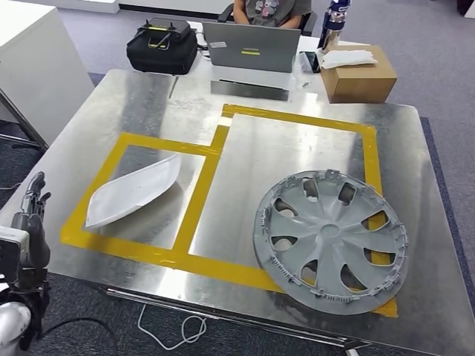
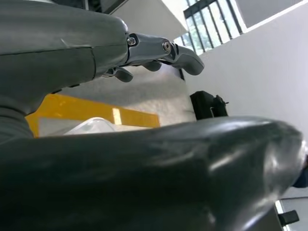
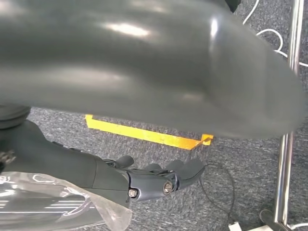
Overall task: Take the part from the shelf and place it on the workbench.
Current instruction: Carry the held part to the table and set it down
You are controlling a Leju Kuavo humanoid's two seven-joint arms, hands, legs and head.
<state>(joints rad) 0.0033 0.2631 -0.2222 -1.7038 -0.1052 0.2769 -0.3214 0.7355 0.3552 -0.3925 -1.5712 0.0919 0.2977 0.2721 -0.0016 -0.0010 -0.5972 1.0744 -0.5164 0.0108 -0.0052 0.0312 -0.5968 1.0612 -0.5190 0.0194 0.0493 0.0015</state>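
A white curved panel [image 1: 134, 190] lies flat on the metal workbench [image 1: 140, 104], inside the left box of yellow tape [image 1: 196, 200]. A grey wheel cover [image 1: 330, 239] lies in the larger right box, its lower edge over the tape. My left hand [image 1: 30, 222] is raised just off the bench's near left corner, fingers apart and holding nothing. In the left wrist view its fingers [image 2: 163, 50] stretch out over the bench, with the white panel [image 2: 91, 126] beyond them. My right hand [image 3: 160, 180] hangs low over grey carpet, fingers extended and holding nothing.
Along the far edge of the bench are a black bag [image 1: 162, 46], a laptop [image 1: 250, 48] and a cardboard box [image 1: 358, 74]; a person [image 1: 272, 11] sits behind them. A white cabinet [image 1: 33, 67] stands at left. A metal pole [image 3: 287, 159] and floor tape [image 3: 145, 134] are near my right hand.
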